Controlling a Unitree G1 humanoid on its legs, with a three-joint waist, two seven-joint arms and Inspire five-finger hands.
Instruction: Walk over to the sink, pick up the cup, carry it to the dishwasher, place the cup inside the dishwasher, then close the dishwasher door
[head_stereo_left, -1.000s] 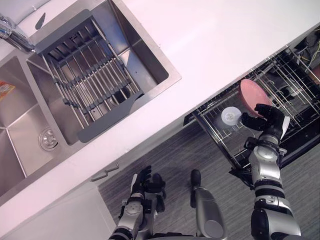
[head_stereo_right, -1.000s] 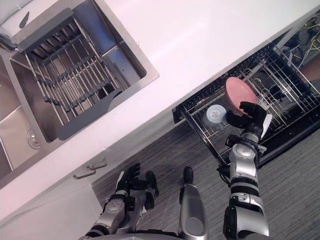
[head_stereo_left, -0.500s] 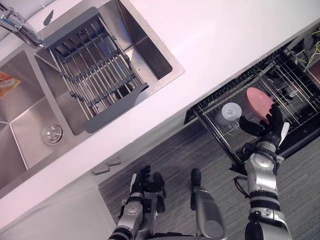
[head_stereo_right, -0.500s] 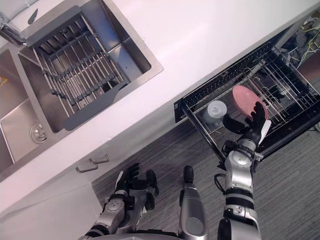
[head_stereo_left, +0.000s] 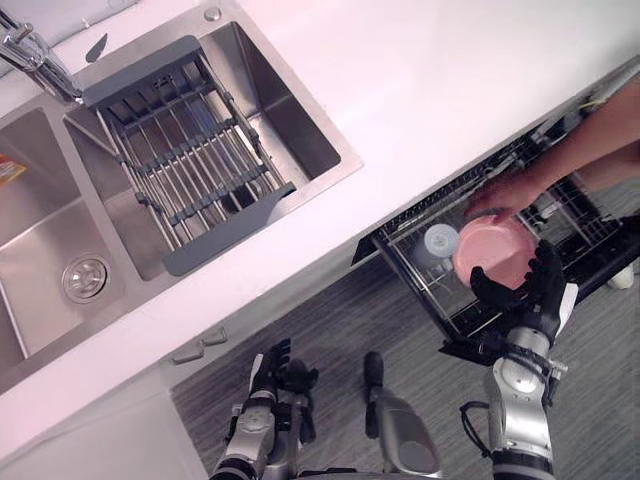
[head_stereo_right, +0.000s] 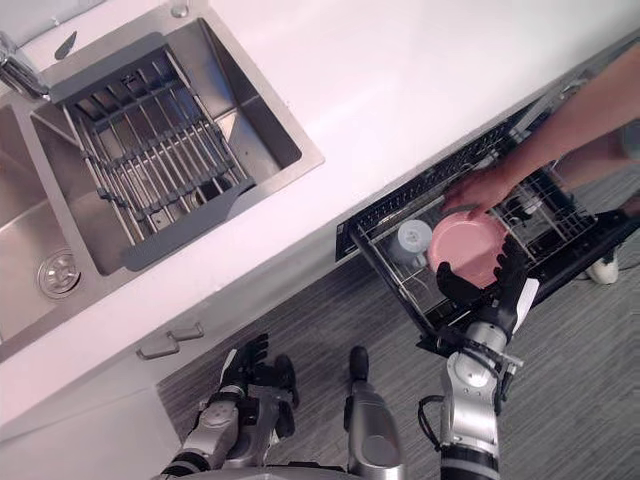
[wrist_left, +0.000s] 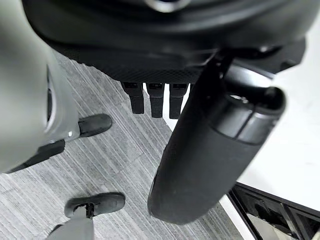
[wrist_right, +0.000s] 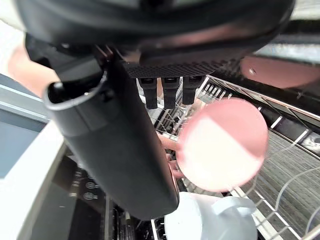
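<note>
The cup (head_stereo_left: 440, 240) is already in the dishwasher rack (head_stereo_left: 405, 275), sitting just beside a pink bowl (head_stereo_left: 492, 252). My right hand (head_stereo_left: 535, 298) is up by the bowl with its fingers straight and its thumb spread out, and it holds nothing. I cannot tell if it touches the bowl. A person's hand (head_stereo_left: 500, 192) reaches into the rack and grips the far edge of the bowl. My left hand (head_stereo_left: 272, 378) hangs low near the floor, fingers loose and empty. I think only closing the door is left to do. The danger is the person. If I push now, the rack or the door could pinch their arm. My thumb could also knock the bowl into the cup and tip it over. The rack is pulled out too, so the door may jam on it. I should wait until the arm is out.
</note>
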